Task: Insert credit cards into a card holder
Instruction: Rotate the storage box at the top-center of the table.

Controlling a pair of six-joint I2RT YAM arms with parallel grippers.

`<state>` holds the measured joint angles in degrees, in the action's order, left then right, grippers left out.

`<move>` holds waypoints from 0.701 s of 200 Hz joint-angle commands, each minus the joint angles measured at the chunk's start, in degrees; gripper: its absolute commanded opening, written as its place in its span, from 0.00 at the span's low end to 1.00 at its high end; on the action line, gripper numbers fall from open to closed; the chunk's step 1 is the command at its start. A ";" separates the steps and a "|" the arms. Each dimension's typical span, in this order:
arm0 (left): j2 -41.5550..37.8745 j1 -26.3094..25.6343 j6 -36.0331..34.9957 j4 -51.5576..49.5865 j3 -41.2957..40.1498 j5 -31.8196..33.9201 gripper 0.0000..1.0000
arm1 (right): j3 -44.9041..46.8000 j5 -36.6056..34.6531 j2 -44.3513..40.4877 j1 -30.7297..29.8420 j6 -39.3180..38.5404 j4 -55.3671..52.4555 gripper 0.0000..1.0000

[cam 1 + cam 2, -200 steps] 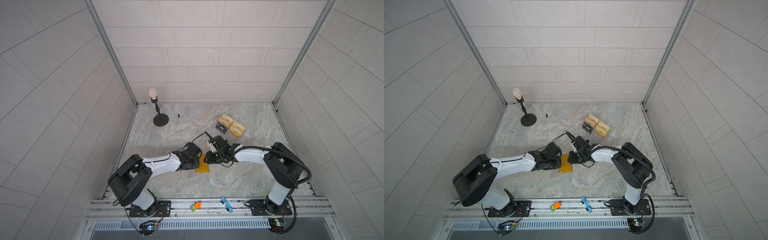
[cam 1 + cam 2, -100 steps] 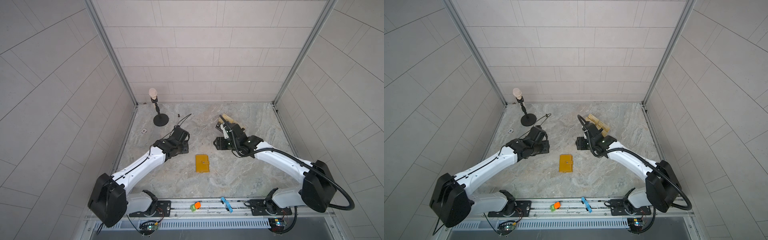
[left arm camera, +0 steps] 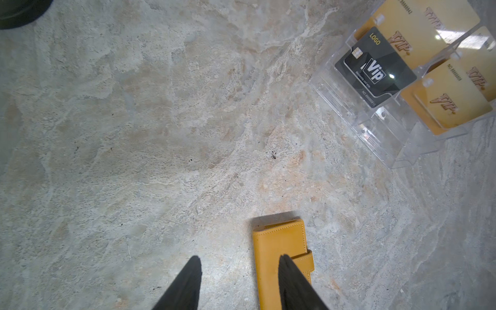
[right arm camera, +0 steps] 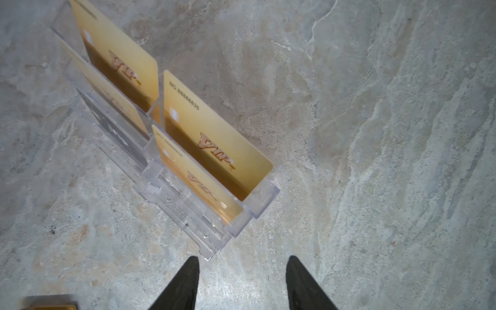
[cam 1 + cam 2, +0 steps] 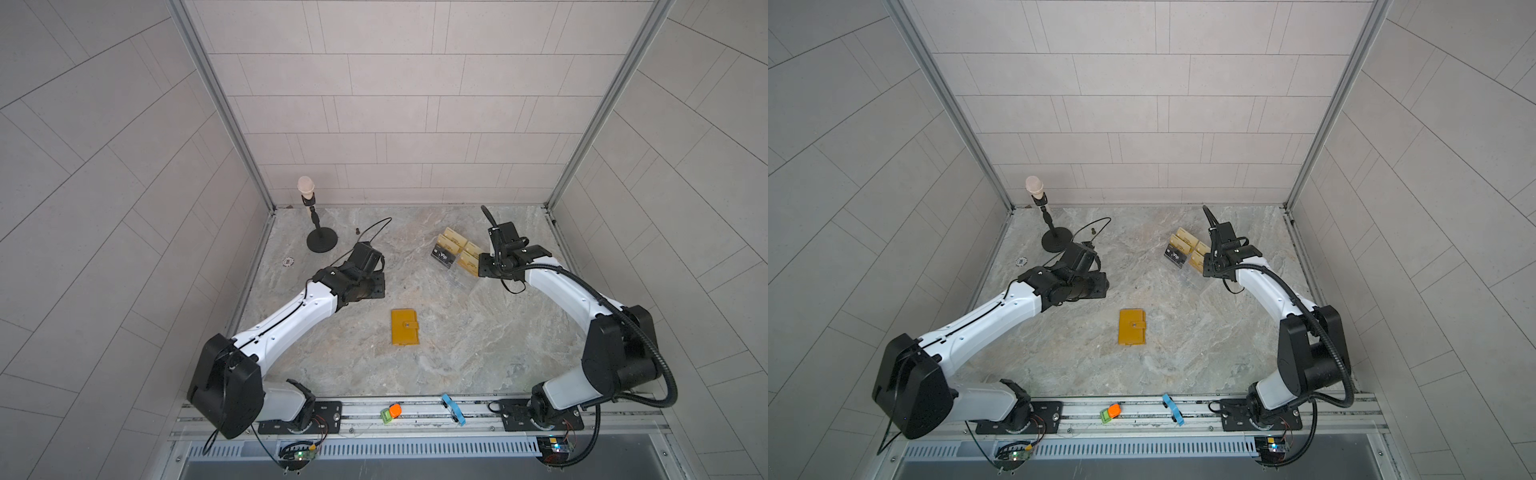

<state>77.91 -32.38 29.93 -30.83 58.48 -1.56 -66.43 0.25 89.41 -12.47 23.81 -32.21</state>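
Showing one card holder (image 5: 404, 327), one black credit card (image 3: 375, 67), four gold cards (image 4: 214, 139).

Gold cards (image 4: 214, 139) in clear stand (image 4: 209, 236) (tool (image 4: 243, 259) parted, empty).

1. Both top views sit high above the front rail (image 5: 415, 415), looking steeply down toward the back wall (image 5: 395, 124); far off, whole worktop (image 5: 478, 340) in frame.
2. The two share almost the same scene, shifted slightly sideways; card holder (image 5: 404, 327) is mid-worktop in both top views.
3. Left wrist view: close, looks down along the left fingers (image 3: 185, 287) at the worktop; takes in the card holder's end and the clear card stand (image 3: 381, 134).
4. Right wrist view: closer, looks past the right fingers (image 4: 182, 287) at the same stand from another side; a card holder corner shows at the frame edge.
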 commanded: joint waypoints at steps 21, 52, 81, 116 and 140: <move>0.50 -0.14 -0.60 0.92 -1.99 -1.35 0.51 | -2.96 1.19 7.15 0.43 -0.81 -1.22 0.56; 0.21 -0.14 -0.58 1.30 -3.43 -1.29 0.51 | -1.90 3.39 9.90 0.34 -0.44 -0.10 0.55; 0.26 -0.14 -0.31 1.80 -4.07 -1.72 0.51 | -0.89 1.99 10.55 0.42 -0.98 0.64 0.49; 0.66 -0.14 -0.39 1.91 -4.33 -1.72 0.51 | -2.38 1.07 12.85 0.43 -2.23 -0.14 0.33; 0.74 -0.14 -0.30 1.85 -4.60 -1.90 0.51 | -4.34 1.44 14.82 0.38 -3.48 -1.42 0.22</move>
<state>78.43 -32.38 29.95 -29.08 54.70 -3.40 -69.47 2.83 101.23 -12.10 22.17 -31.51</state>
